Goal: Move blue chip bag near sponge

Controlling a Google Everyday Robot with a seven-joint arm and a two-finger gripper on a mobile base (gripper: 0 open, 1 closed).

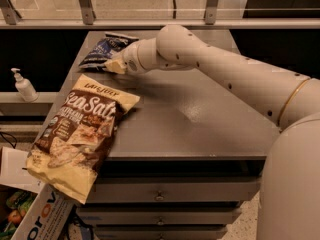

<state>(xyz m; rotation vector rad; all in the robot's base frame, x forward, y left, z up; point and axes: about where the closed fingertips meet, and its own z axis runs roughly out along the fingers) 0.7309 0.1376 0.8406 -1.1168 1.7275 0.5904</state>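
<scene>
The blue chip bag (104, 49) lies crinkled at the far left corner of the grey table (200, 124). My gripper (115, 66) is down at table level, at the bag's near right edge and touching or nearly touching it. My arm reaches in from the right across the table's back half. No sponge shows; it is hidden or out of view.
A large brown and cream Sea Salt bag (80, 129) lies on the table's left side and hangs over its front left edge. A pump bottle (22, 85) stands on a ledge to the left. A cardboard box (42, 219) sits on the floor. Drawers (160, 196) are below the tabletop.
</scene>
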